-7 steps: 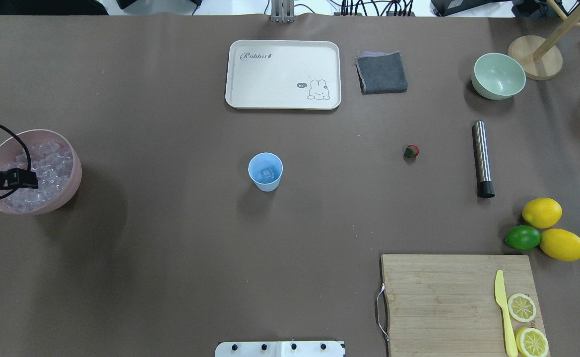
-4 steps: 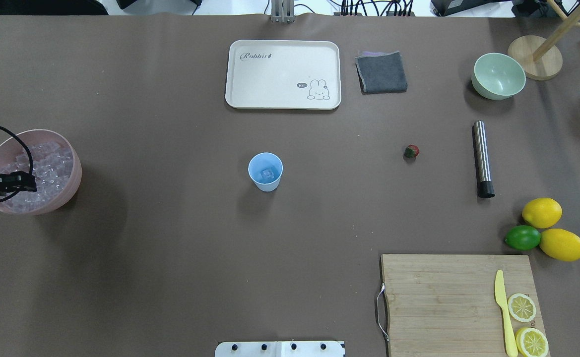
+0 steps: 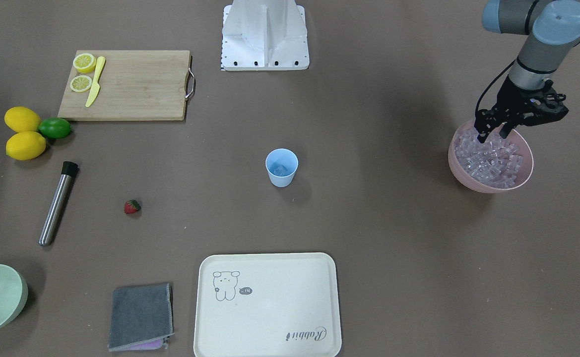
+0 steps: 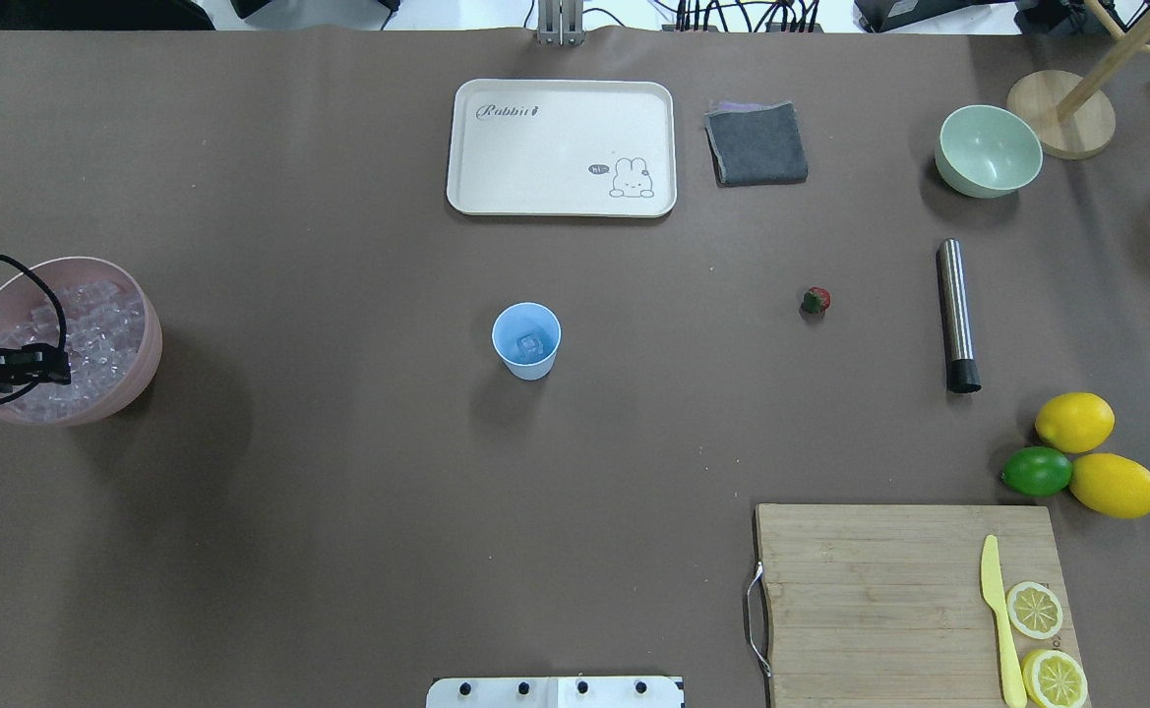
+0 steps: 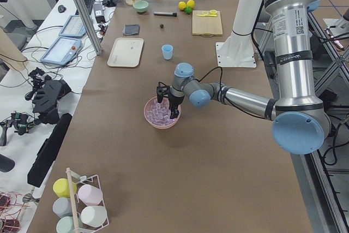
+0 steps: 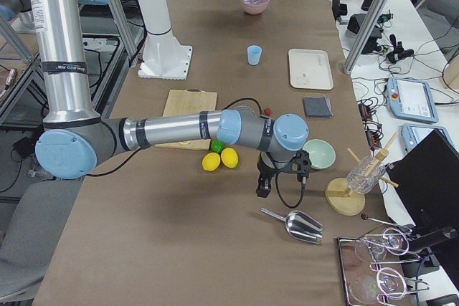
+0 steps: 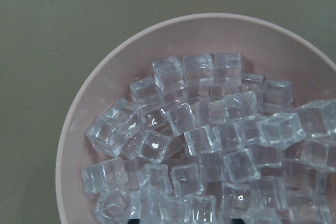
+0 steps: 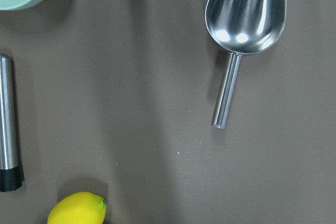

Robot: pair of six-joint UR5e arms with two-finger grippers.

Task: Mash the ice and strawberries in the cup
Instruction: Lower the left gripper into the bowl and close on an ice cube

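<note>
The light-blue cup stands upright mid-table with one ice cube inside; it also shows in the front view. The rest of the ice fills a pink bowl at the table's left end, seen close in the left wrist view. My left gripper is open, its fingertips down at the top of the ice pile. The strawberry lies alone on the table right of the cup. My right gripper hovers near the lemons, seen only from the side; it is open.
A metal muddler lies right of the strawberry. A cream tray, grey cloth and pale green bowl sit at the back. Lemons and a lime, a cutting board and a metal scoop are on the right.
My left gripper has shifted slightly towards the view's left edge and near side over the pink bowl. Nothing else has moved.
</note>
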